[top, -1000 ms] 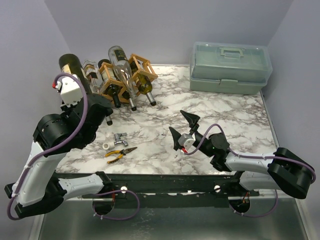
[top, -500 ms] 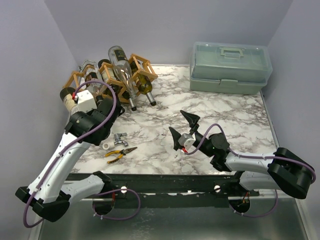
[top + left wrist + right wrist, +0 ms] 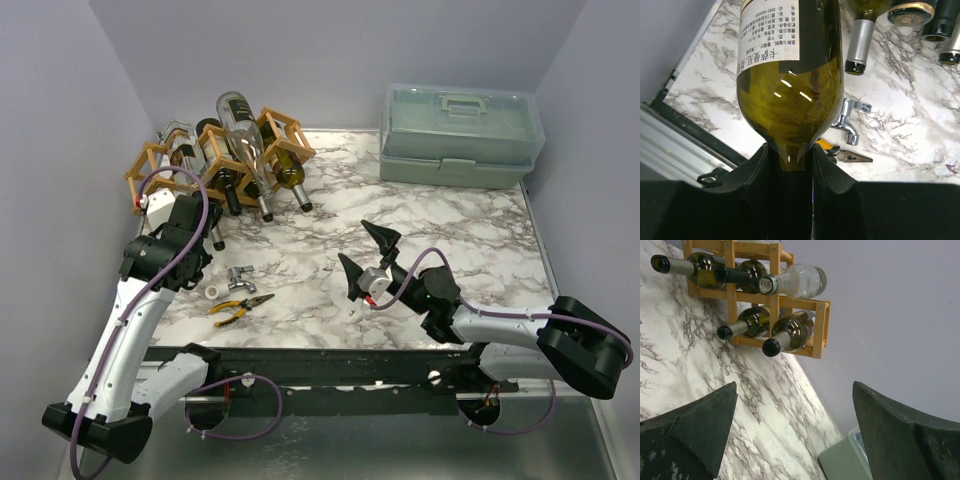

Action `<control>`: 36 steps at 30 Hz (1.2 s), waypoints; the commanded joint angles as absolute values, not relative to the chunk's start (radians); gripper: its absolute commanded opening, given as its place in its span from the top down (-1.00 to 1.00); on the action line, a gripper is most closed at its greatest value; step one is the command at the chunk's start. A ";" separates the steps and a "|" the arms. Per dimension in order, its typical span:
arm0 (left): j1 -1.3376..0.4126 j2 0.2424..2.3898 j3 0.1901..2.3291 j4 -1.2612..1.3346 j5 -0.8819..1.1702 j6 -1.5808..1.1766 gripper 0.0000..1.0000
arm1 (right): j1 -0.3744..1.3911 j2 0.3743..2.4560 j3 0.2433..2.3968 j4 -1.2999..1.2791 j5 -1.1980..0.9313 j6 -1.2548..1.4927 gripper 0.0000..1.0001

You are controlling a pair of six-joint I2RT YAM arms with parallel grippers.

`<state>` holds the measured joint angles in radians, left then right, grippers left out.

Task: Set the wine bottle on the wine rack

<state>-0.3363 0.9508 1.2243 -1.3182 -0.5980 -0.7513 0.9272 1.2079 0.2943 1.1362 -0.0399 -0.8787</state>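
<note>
My left gripper (image 3: 789, 165) is shut on the neck of a green wine bottle (image 3: 790, 85) with a cream label. The body points away from the wrist, above the marble table near its left edge. In the top view the bottle is mostly hidden under my left wrist, just in front of the left end of the wooden wine rack (image 3: 148, 152). The rack (image 3: 774, 300) holds several bottles with their necks toward me. My right gripper (image 3: 355, 245) stands open and empty over the middle of the table, its jaws (image 3: 795, 390) wide apart.
A chrome faucet (image 3: 238, 277), a white fitting (image 3: 214, 291) and yellow-handled pliers (image 3: 240, 305) lie right of my left arm. A translucent green toolbox (image 3: 460, 135) stands at the back right. Walls close in on the left, back and right.
My left arm has swung down from high up, bringing the bottle low in front of the rack's left end. The right arm has not moved.
</note>
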 commanded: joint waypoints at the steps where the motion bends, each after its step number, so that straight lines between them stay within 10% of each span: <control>1: -0.255 0.907 1.165 -1.094 -0.507 -0.632 1.00 | 0.925 1.199 0.283 1.183 -0.041 -0.858 -1.00; 36: -0.120 0.744 0.861 -0.592 -0.515 -0.181 1.00 | 0.925 1.200 0.267 1.234 -0.054 -0.836 -1.00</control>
